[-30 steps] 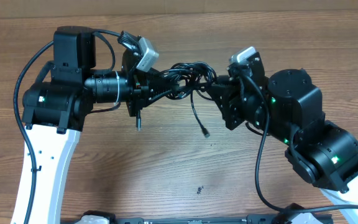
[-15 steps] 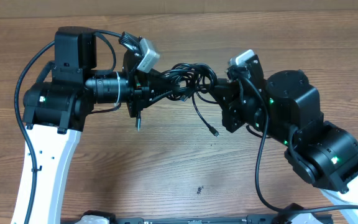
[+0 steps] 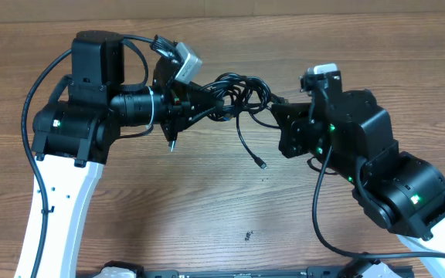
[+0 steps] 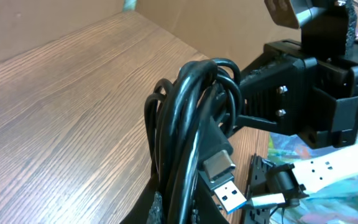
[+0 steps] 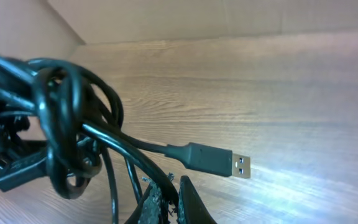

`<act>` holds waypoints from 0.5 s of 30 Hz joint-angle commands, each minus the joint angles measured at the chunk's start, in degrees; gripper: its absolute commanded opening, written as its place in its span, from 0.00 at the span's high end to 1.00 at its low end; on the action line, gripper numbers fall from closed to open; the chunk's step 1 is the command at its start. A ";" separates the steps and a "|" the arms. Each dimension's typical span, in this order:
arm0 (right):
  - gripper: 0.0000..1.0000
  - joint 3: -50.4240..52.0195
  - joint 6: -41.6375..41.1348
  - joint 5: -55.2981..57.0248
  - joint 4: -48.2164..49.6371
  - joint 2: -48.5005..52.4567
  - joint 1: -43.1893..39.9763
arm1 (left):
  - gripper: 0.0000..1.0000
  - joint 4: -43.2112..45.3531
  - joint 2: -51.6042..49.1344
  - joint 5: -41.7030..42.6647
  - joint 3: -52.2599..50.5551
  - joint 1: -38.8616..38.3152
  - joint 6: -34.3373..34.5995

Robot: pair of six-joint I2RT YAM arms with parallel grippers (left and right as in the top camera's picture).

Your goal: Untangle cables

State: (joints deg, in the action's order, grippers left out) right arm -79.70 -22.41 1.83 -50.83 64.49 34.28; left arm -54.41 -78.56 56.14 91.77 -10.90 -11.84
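while the cables (image 3: 234, 91) hang: one knotted bundle above the desk (image 3: 168, 208)
left claw (image 3: 205, 103): clamped tight on the bundle
right claw (image 3: 273, 106): pinched closed on it too
loose plug (image 3: 261, 163): hanging below

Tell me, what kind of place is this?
Probably a robot lab or workshop: a wooden table, with the left gripper and right gripper holding a knot of black cables between them.

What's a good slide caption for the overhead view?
Left gripper and right gripper, both shut, hold a tangled black cable bundle above the table, one plug dangling.
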 commanded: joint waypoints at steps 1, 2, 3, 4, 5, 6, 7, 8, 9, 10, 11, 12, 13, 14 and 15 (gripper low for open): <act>0.96 -0.15 -10.78 4.15 -1.97 -0.63 -0.26 | 0.96 0.92 0.09 -2.73 1.03 0.50 1.86; 0.96 -0.15 -12.17 4.15 -2.34 -0.63 -0.26 | 0.96 1.05 0.09 -2.73 1.03 0.50 1.88; 0.96 -0.15 -13.49 4.13 -2.67 -0.63 -0.26 | 0.96 1.16 0.09 -2.73 1.03 0.50 1.90; 0.96 -0.15 -14.71 4.13 -3.06 -0.63 -0.26 | 0.96 1.33 0.09 -2.78 1.03 0.50 2.08; 0.96 -0.15 -16.13 4.15 -3.54 -0.63 -0.26 | 0.96 1.51 0.09 -2.80 1.03 0.50 2.27; 0.96 -0.15 -17.33 4.13 -3.85 -0.63 -0.26 | 0.96 1.73 0.09 -2.78 1.03 0.55 2.38; 0.96 -0.15 -18.23 4.15 -4.04 -0.63 -0.26 | 0.96 1.99 0.09 -2.78 1.03 0.70 2.84; 0.96 -0.15 -18.86 4.15 -4.20 -0.63 -0.26 | 0.96 2.32 0.09 -2.80 1.03 0.98 3.41; 0.96 -0.15 -19.71 4.15 -4.35 -0.63 -0.26 | 0.96 2.47 0.09 -2.78 1.03 1.31 3.85; 0.96 -0.15 -20.22 4.13 -4.44 -0.63 -0.26 | 0.96 2.67 0.09 -2.78 1.03 1.70 4.44; 0.96 -0.15 -21.38 4.13 -4.70 -0.63 -0.26 | 0.96 2.80 0.09 -2.78 1.03 2.25 5.03; 0.96 -0.15 -21.94 4.13 -4.87 -0.63 -0.26 | 0.96 2.84 0.09 -2.78 1.03 2.82 5.66; 0.96 -0.15 -22.84 4.15 -5.16 -0.61 -0.26 | 0.96 2.84 0.09 -2.75 1.03 3.48 6.16; 0.96 -0.15 -23.21 4.13 -5.33 -0.63 -0.26 | 0.96 2.82 0.09 -2.75 1.03 3.96 6.47; 0.96 -0.15 -23.96 4.13 -5.66 -0.61 -0.26 | 0.96 2.82 0.09 -2.73 1.03 4.59 6.82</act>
State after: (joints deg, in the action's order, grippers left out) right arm -79.72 -42.11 2.63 -54.87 64.49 34.28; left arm -52.80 -78.89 54.94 91.77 -10.04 -7.75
